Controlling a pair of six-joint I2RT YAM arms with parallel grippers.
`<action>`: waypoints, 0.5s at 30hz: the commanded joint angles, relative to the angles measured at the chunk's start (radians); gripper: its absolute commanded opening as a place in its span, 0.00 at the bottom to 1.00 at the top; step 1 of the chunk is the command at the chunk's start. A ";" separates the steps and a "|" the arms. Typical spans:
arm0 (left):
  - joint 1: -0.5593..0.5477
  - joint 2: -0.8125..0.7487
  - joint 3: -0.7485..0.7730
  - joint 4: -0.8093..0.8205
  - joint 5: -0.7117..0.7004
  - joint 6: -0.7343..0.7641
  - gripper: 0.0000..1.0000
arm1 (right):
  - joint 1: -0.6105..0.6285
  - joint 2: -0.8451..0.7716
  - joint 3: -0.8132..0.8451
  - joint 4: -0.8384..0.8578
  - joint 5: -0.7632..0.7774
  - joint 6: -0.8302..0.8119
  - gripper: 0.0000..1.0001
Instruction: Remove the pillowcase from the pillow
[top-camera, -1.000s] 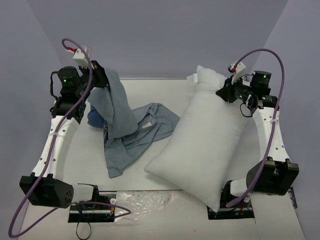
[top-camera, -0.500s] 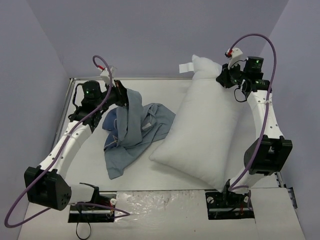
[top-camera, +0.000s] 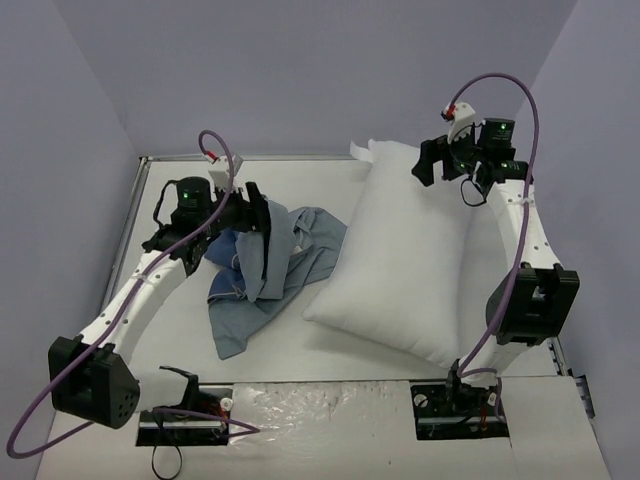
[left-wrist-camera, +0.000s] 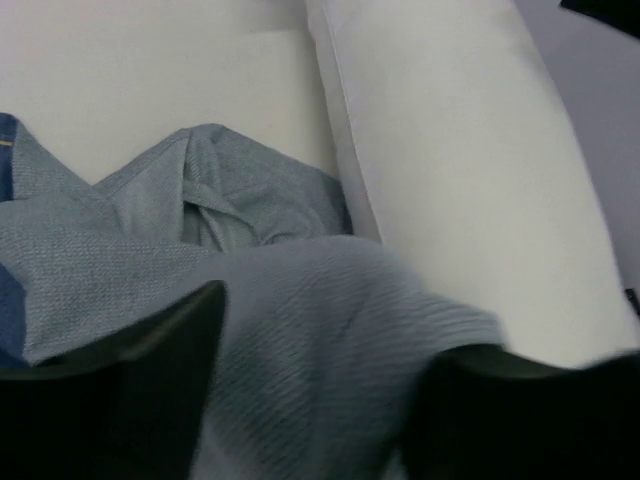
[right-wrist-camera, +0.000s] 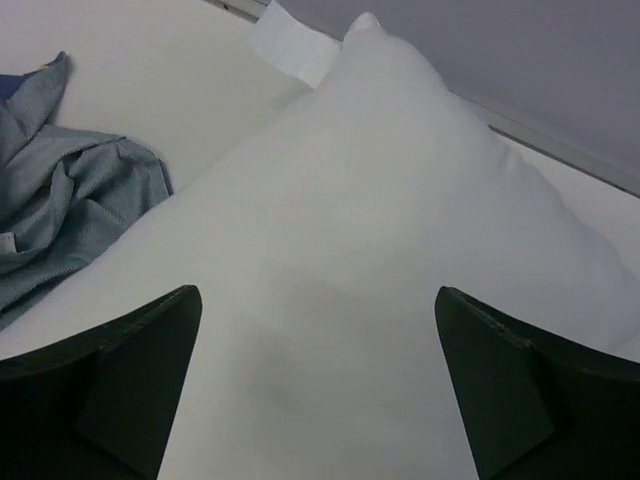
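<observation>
The pillowcase (top-camera: 280, 262) lies crumpled on the table left of centre, its grey-blue reverse up, with a darker blue patch by my left arm. My left gripper (top-camera: 262, 222) is low over its top fold. In the left wrist view the jaws (left-wrist-camera: 320, 400) stand open, with a ridge of pillowcase (left-wrist-camera: 250, 250) slack between them. The bare white pillow (top-camera: 400, 260) lies flat on the right, its tag (top-camera: 358, 150) at the far corner. My right gripper (top-camera: 432, 162) hovers open above that far end of the pillow (right-wrist-camera: 380, 200), holding nothing. Its left edge rests against the pillowcase.
A metal rim (top-camera: 138, 205) borders the table on the left and far sides, with lilac walls close behind. Black mounting plates (top-camera: 185, 420) and crinkled clear film (top-camera: 300, 405) lie along the near edge. Purple cables loop above both arms.
Both grippers have opened. The left one came down and right and let the pillowcase slump onto the table. The right one released the pillow's far corner, and the pillow has settled flat.
</observation>
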 joint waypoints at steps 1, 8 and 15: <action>-0.013 -0.045 0.053 -0.080 -0.071 0.042 0.74 | -0.049 -0.134 -0.045 -0.040 0.037 -0.008 1.00; -0.022 -0.249 0.153 -0.246 -0.411 0.104 0.94 | -0.226 -0.306 -0.131 -0.068 0.188 0.072 1.00; -0.022 -0.387 0.096 -0.345 -0.527 0.029 0.94 | -0.241 -0.363 -0.165 -0.140 0.330 0.200 1.00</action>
